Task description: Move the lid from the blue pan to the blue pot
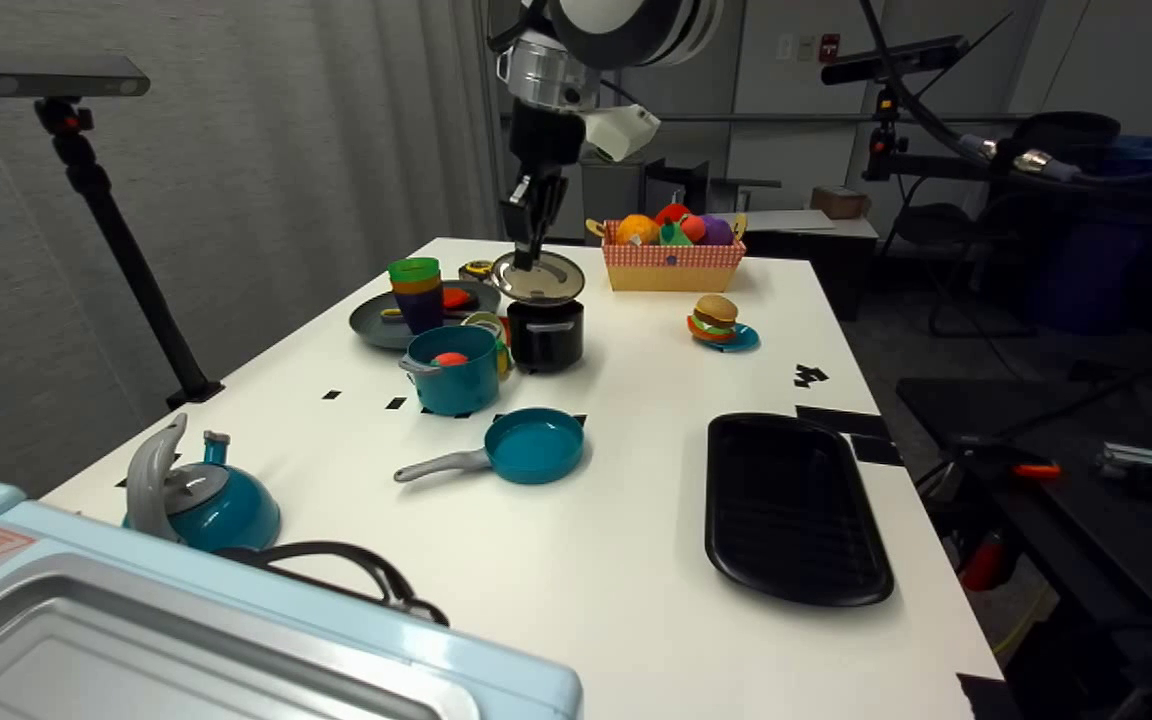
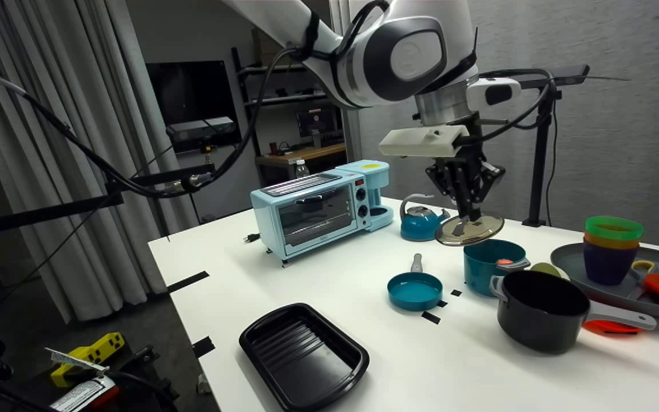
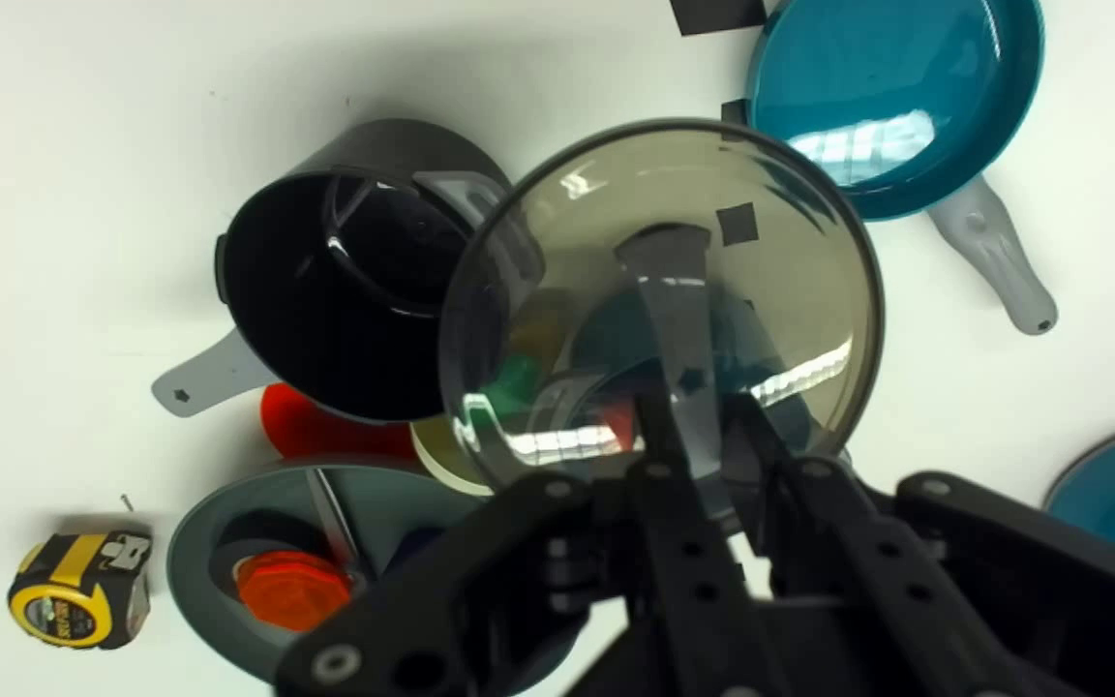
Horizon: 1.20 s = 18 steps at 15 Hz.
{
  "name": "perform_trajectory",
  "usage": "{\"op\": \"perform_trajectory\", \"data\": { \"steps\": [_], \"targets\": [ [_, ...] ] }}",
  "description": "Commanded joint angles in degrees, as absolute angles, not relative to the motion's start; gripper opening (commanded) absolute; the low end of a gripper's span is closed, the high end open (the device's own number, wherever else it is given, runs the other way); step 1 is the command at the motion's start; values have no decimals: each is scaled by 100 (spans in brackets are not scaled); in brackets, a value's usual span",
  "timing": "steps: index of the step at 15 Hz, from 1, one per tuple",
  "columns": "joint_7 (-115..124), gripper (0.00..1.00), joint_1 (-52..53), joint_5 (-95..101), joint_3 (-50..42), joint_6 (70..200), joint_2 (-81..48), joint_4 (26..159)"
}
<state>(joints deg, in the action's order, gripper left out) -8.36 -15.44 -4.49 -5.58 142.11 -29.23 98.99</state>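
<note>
Lid [image 3: 616, 290], round, smoky, see-through, dark-rimmed, its grey handle [image 3: 676, 315] tight between nearly closed jaws.

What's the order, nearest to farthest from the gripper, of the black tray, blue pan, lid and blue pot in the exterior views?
1. Lid, held in the fingers.
2. Blue pot, lower than the lid.
3. Blue pan, beside the pot, on the table.
4. Black tray, beyond the pan.

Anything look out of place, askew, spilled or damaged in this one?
One oddity: a tape measure sits beside the grey dish, a workshop tool in a kitchen setup. The lid also hangs tilted in the jaws in both exterior views, though that may just be the grasp. I see no spill or damage.
</note>
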Motion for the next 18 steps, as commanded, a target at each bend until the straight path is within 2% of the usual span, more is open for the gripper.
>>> {"op": "perform_trajectory", "data": {
  "steps": [1,18],
  "targets": [
    [-713,4,-1707,-864,-492,14036,-2998,9664],
    [-198,4,-1727,-1483,-469,13783,-3013,9522]
  ]
}}
